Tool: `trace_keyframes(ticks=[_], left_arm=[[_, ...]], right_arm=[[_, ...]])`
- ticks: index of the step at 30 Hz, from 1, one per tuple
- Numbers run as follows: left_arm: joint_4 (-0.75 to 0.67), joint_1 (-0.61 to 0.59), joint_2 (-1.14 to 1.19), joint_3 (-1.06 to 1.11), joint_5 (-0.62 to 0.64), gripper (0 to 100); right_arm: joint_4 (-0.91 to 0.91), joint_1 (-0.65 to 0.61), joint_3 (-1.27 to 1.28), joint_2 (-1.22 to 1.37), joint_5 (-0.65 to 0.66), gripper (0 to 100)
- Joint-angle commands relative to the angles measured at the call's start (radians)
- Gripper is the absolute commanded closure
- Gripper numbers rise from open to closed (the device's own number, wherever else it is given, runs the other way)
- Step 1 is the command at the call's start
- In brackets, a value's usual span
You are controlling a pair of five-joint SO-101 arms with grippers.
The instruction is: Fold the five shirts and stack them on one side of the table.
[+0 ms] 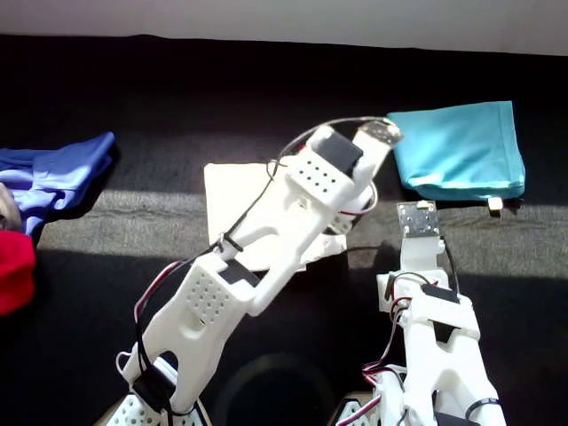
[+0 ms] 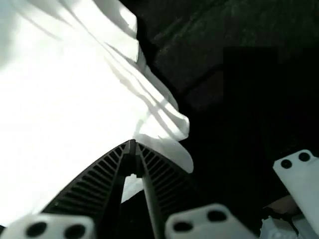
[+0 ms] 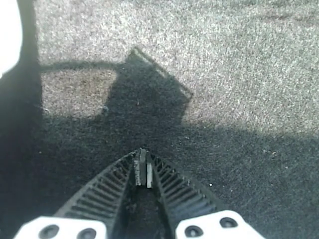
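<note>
Position check: white shirt [image 1: 240,191] lies under your left arm. Your left gripper [image 2: 132,144] is pressed together at the white shirt's rumpled edge and looks to be pinching a fold. Folded teal shirt [image 1: 457,146] sits near the white shirt's far right corner, apart from it. Blue shirt [image 1: 53,173] and red shirt [image 1: 13,266] lie well to its left. Your right gripper [image 3: 143,160], fingers pressed together on nothing, rests on bare mat [image 3: 239,74] to the white shirt's right.
</note>
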Motion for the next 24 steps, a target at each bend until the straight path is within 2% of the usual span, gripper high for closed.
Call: trace_keyframes(ticks=[1, 5, 16, 24], left_arm=[[0.003, -0.093, -0.062, -0.183, 0.008, 99], [-0.107, -0.148, -0.061, -0.196, 0.003, 99], [-0.589, -0.156, -0.061, 0.22, 0.003, 99], [-0.623, -0.117, -0.062, 0.28, 0.008, 99]], right_arm=[[-0.025, 0.015, 0.001, 0.008, -0.005, 99.1], [-0.025, 0.015, 0.001, 0.008, -0.005, 99.1], [-0.025, 0.015, 0.001, 0.008, -0.005, 99.1], [-0.025, 0.015, 0.001, 0.01, -0.005, 99.1]])
